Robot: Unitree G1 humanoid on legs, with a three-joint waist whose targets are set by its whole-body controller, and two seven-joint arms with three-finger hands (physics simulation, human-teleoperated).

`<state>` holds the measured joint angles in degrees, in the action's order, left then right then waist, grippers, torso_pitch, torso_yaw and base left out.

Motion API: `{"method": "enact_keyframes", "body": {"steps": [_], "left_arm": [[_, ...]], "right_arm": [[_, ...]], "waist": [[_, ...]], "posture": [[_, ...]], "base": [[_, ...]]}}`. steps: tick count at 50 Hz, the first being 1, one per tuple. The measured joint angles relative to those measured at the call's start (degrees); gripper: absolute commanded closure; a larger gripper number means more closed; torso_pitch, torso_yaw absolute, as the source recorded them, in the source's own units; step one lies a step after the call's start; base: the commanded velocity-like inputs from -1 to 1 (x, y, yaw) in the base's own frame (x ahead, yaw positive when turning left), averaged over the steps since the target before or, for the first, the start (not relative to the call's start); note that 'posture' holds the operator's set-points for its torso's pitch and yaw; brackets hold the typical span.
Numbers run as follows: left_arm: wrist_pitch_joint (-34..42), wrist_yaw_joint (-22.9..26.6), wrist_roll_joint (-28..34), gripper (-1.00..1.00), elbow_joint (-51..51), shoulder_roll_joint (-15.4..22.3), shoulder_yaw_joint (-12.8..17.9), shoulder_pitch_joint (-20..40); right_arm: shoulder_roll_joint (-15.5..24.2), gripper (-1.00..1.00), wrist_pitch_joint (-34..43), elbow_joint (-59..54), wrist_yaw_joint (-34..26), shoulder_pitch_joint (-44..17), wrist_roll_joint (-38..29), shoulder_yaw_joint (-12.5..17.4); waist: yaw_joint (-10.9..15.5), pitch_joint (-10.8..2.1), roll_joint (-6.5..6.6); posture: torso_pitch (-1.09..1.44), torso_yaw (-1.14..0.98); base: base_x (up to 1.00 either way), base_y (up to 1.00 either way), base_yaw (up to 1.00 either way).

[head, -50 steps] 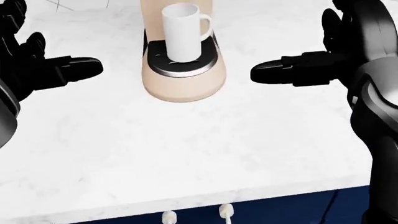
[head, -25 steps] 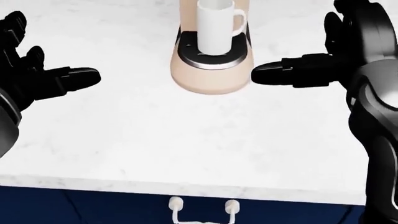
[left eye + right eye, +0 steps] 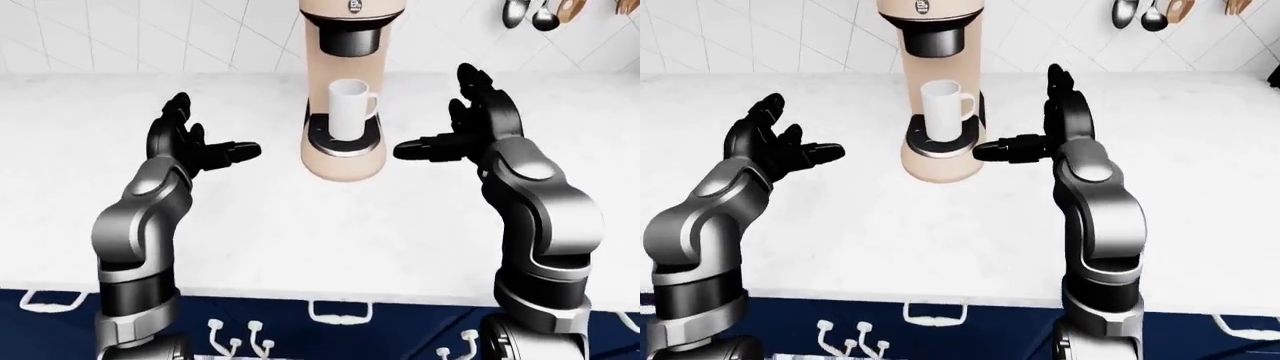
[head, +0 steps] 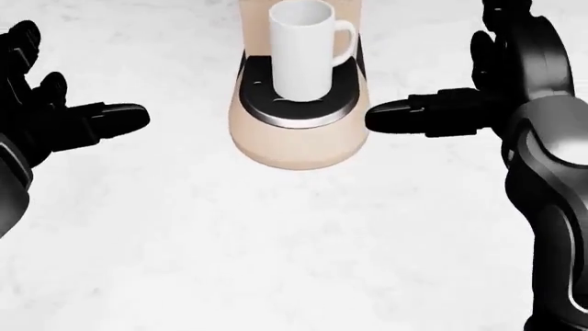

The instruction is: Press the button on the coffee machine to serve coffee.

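Observation:
A beige coffee machine (image 3: 345,150) stands on the white counter, upper middle of the left-eye view. Its small button (image 3: 354,6) shows on the head at the top edge. A white mug (image 3: 348,109) stands on the machine's dark drip tray (image 4: 298,103). My left hand (image 3: 205,139) is open and empty, apart from the machine on its left. My right hand (image 3: 445,124) is open and empty on its right, thumb tip close to the base. In the head view only the machine's base (image 4: 298,148) and the mug show, between the two hands.
The white marble counter (image 3: 300,225) spreads around the machine, with a tiled wall (image 3: 150,37) behind. Metal utensils (image 3: 530,13) hang at the top right. Dark blue cabinet fronts with white handles (image 3: 340,311) run below the counter's near edge.
The head view has shifted: the counter's edge and the handles have left the bottom of the picture, and the machine looks nearer and further left. Both hands stay open on either side.

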<state>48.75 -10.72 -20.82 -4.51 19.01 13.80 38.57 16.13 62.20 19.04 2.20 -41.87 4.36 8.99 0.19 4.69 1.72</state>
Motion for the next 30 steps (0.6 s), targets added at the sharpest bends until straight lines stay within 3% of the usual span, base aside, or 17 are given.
{"method": "enact_keyframes", "body": {"steps": [1,3,5,9,12,30], "left_arm": [[0.1,0.0,0.0,-1.0,-0.1,0.0,0.0,0.1],[0.0,0.0,0.0,-1.0,-0.6,0.0,-0.1,0.3],[-0.4,0.0,-0.1,-1.0,-1.4,0.0,-0.1,0.9],[-1.0,0.5,-0.7,-1.0,-1.8,-0.6,-1.2,1.1],[-0.7,0.4,-0.8,-1.0,-1.9,-0.4,-1.0,1.4],[-2.9,1.5,-0.8,-1.0,1.0,0.8,-0.8,2.1]], "right_arm": [[0.0,-1.0,0.1,-0.1,0.0,0.0,-0.1,0.2],[0.0,-1.0,0.4,-0.1,0.1,-0.2,-0.4,0.4],[0.2,-1.0,0.2,0.5,0.1,-0.7,-0.6,0.7],[0.7,-1.0,-0.5,0.5,0.4,-0.6,-1.3,1.8],[0.5,-1.0,-0.5,0.2,0.4,-0.9,-1.5,1.6],[-0.3,-1.0,-3.9,-4.7,0.6,-1.2,-1.7,-0.1]], "waist": [[0.0,0.07,-0.63],[-0.5,-1.84,-1.82],[-0.2,-2.07,-3.41],[-0.3,-2.47,-1.21],[-0.4,-2.8,-0.34],[-0.4,-2.91,-1.3]], "posture": [[0.0,0.0],[0.0,0.0],[0.0,0.0],[0.0,0.0],[0.0,0.0],[0.0,0.0]], "base": [[-0.36,0.0,0.0],[-0.5,0.0,0.0],[0.0,0.0,0.0],[0.0,0.0,0.0],[0.0,0.0,0.0],[0.0,0.0,0.0]]}}
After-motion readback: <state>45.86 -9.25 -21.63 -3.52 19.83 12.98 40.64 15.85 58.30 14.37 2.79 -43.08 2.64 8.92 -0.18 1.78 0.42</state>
